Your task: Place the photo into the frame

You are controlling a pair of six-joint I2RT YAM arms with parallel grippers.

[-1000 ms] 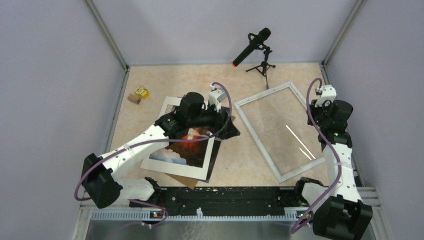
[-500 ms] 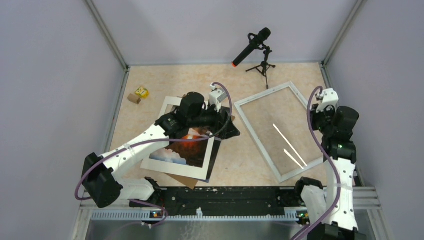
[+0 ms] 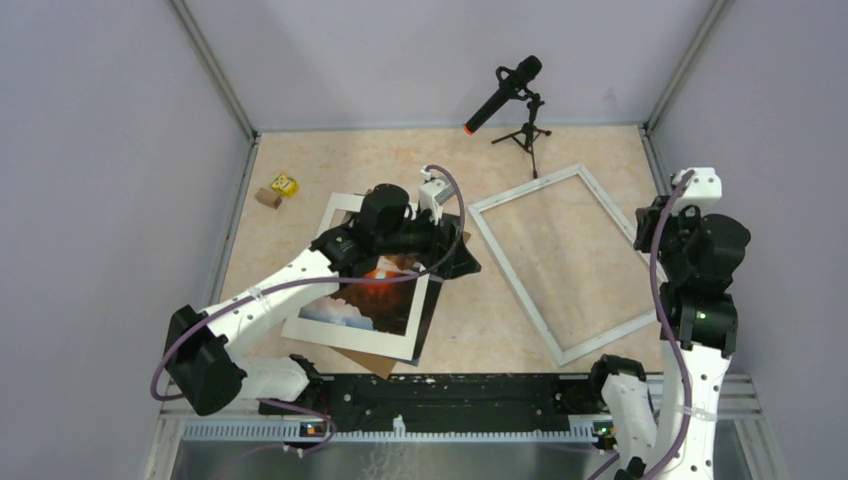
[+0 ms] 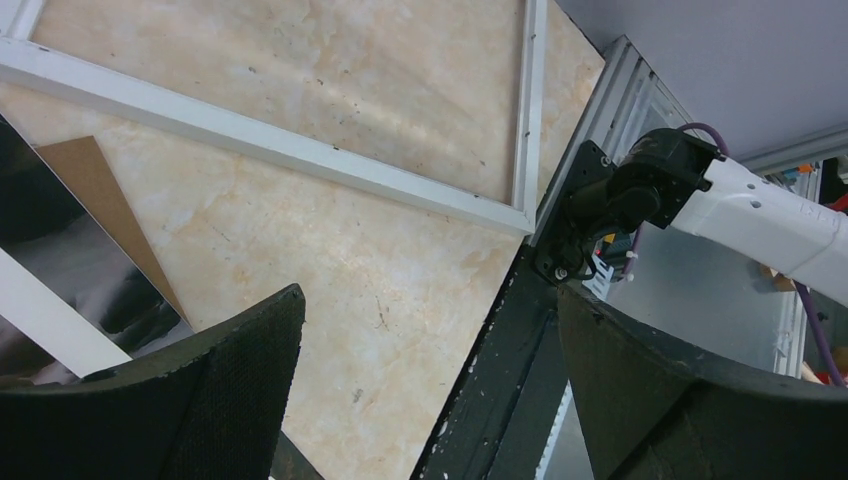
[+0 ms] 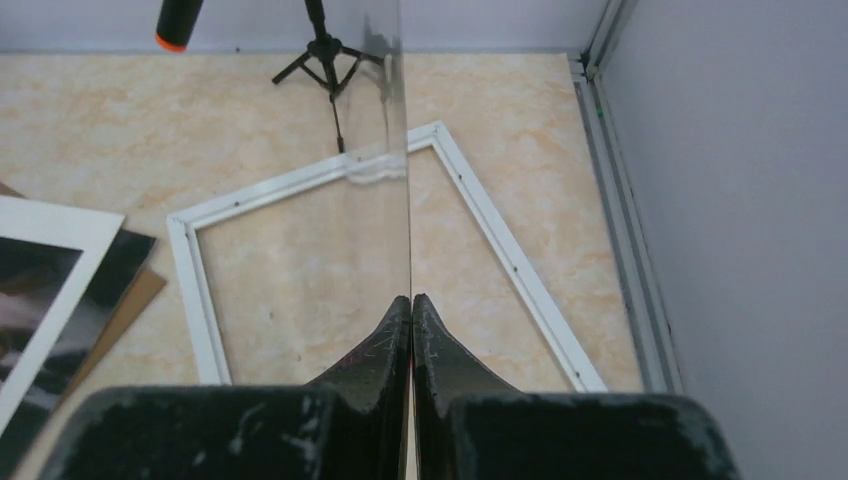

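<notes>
The photo [image 3: 375,295], an orange sun among dark clouds, lies left of centre on a white mat border [image 3: 340,215] and a brown backing board [image 3: 370,362]. My left gripper [image 3: 455,258] is open and empty, high over the photo's right edge; that view [image 4: 430,300] shows the dark print [image 4: 60,270] at its left finger. The white frame [image 3: 516,286] lies flat on the right and also shows in the right wrist view [image 5: 190,300]. My right gripper [image 5: 411,300] is shut on a clear pane [image 5: 400,150], held edge-on above the frame's right side.
A microphone on a tripod [image 3: 505,90] stands at the back. Small yellow and brown blocks [image 3: 277,188] sit at the far left. Grey walls close in the table on three sides. A black rail [image 3: 450,390] runs along the near edge.
My right arm has risen and swung right, lifting the clear pane off the frame; the glare streaks over the frame are gone. The left arm has not moved.
</notes>
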